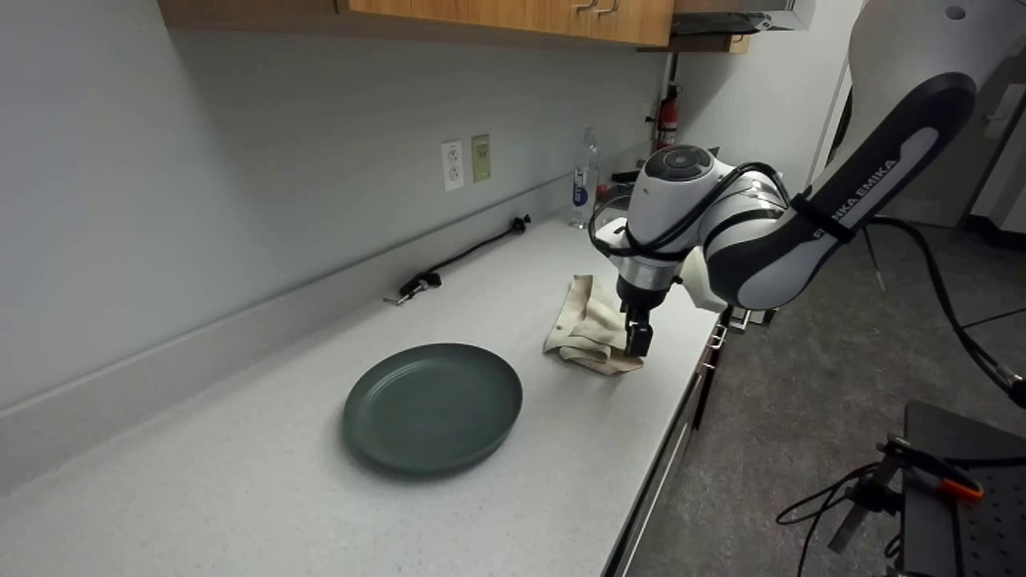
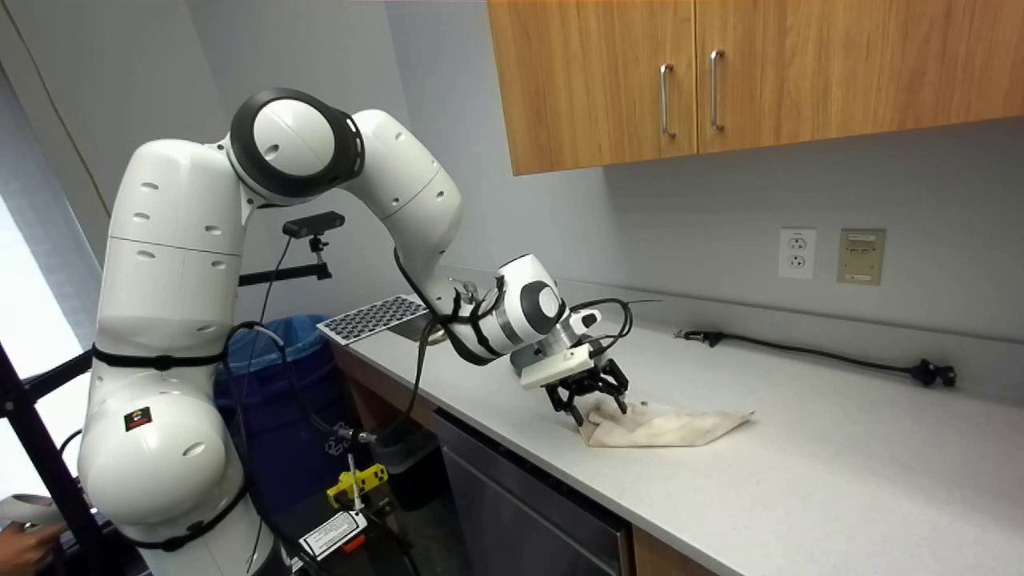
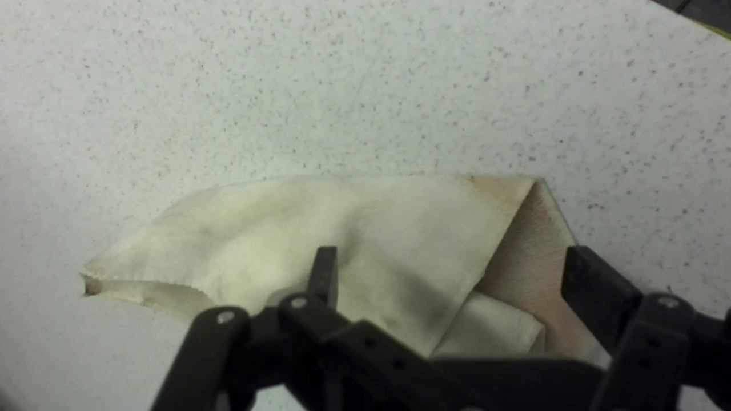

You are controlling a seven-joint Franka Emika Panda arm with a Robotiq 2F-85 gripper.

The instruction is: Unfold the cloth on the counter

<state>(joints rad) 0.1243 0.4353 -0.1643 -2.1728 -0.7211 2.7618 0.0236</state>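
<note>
The glossy white, rounded robot arm [image 2: 172, 276] is dotted with small oval grey recesses [image 2: 145, 255]. In an exterior view, a flat white disc [image 2: 290, 138] with a broad black rim [image 2: 346, 146] shows at ten o'clock, and a small, dark square sticker [image 2: 138, 418] touched with red sits at eight. In an exterior view, a curved black panel [image 1: 878, 152] between two and three o'clock bears white lettering ending in "EMIKA"; a round dark cap [image 1: 680, 163] lies at two, near looping black cables [image 1: 686, 224], and a silver metal collar [image 1: 649, 275] at three. In the wrist view, the black, linked gripper [image 3: 448, 274] has blocky fingertips [image 3: 597, 291] and round, pale screw heads [image 3: 225, 316] at eight, seven and four o'clock.
</note>
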